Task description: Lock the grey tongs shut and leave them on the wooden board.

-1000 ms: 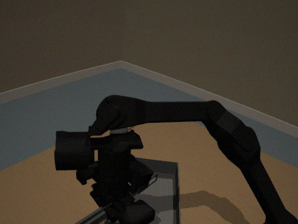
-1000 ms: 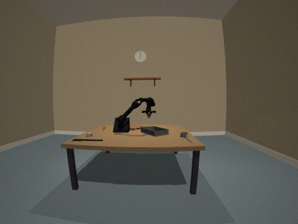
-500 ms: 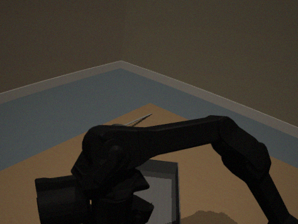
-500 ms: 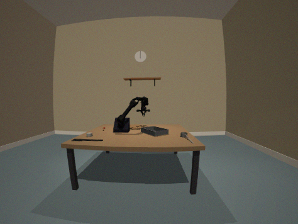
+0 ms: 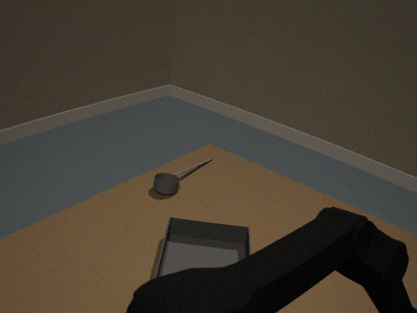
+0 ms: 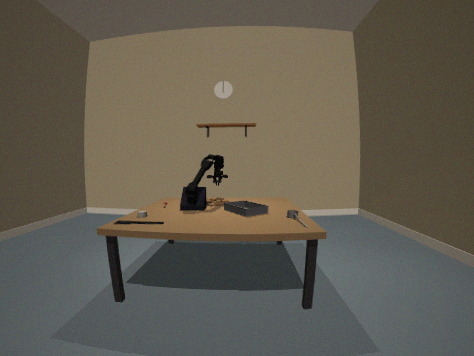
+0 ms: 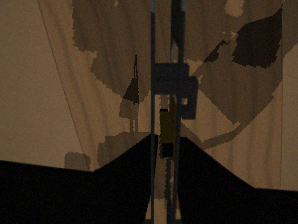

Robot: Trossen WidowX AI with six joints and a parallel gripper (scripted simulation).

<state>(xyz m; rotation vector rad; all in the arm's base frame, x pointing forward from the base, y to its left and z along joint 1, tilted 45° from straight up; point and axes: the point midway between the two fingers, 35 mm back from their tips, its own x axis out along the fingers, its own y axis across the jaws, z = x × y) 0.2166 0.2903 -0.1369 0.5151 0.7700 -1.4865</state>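
Observation:
The grey tongs (image 7: 153,112) are between the fingers of my gripper (image 7: 167,144) (image 6: 217,184), which is shut on them. In the wrist view their two long arms run up and down the picture side by side, with a narrow gap, a grey bracket and a yellow piece between them. I cannot tell whether the hinge is locked. Below lies the wooden board (image 7: 260,150), with shadows across it; the tongs are held above it. The roasting tin (image 5: 207,230) (image 6: 235,210) stands apart on the table. The top view does not show my gripper; the tongs are too small to make out in the exterior view.
My arm (image 5: 286,259) crosses the lower right of the top view and hides part of the tin. A grey pan (image 5: 166,185) (image 6: 292,214) with a thin handle stands beyond the tin. A pale cylinder (image 6: 142,214), a dark bar (image 6: 140,222) and a small red item (image 6: 165,204) are on the table.

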